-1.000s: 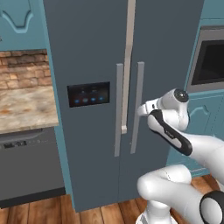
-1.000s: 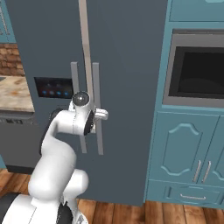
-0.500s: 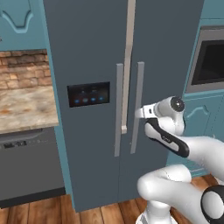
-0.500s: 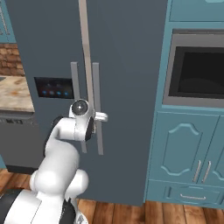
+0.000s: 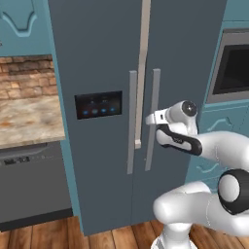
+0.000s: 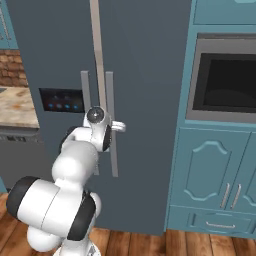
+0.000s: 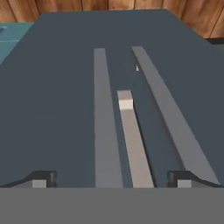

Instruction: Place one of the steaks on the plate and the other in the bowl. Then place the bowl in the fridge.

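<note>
Our gripper (image 7: 111,181), fingers spread wide, faces the closed fridge (image 5: 102,58), its door handles (image 7: 101,118) straight ahead between the tips. We should centre on one handle before closing, we judge.

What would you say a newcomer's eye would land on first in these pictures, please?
Probably the tall dark grey-blue fridge, doors closed, with two pale vertical handles at its centre seam and a black panel with blue lights on the left door. Next, the white arm reaching at the right-door handle, its gripper with jaws open close to the handles. A built-in oven sits to the right.
</note>
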### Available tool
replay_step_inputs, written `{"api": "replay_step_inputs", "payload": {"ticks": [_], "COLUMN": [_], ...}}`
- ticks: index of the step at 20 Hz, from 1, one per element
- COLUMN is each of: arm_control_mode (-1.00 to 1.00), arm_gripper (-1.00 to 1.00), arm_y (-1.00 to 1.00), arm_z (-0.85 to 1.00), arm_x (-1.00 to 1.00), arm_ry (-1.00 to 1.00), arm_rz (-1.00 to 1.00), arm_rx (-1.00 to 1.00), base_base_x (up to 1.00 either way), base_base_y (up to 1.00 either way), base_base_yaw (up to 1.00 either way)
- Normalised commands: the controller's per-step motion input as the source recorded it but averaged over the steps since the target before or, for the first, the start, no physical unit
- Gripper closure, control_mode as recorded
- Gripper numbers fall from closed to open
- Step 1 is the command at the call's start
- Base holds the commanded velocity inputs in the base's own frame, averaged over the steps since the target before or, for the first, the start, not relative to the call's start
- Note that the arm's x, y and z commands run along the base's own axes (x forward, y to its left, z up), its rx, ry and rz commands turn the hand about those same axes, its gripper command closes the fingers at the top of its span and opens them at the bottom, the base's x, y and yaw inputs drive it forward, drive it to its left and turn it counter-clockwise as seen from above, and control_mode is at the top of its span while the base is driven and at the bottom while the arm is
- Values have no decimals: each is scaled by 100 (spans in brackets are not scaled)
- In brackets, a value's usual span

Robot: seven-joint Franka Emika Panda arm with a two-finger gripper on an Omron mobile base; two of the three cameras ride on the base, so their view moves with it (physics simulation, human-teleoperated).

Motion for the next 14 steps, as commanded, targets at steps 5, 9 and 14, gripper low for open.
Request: {"api": "replay_step_inputs", "payload": {"ticks": [5, 9, 14], "arm_control_mode": [-100, -100, -100], "arm_gripper": [-100, -100, -100], "arm_y": [0, 0, 0], "arm_z": [0, 0, 0], "arm_x": [46, 51, 43], "arm_ry": [0, 0, -1], "arm_rz": [-1, -1, -1], "arm_rx": [0, 0, 0], "base_base_x": [0, 0, 0], "base_base_y": [0, 0, 0], "base_base_yaw": [0, 0, 0]}}
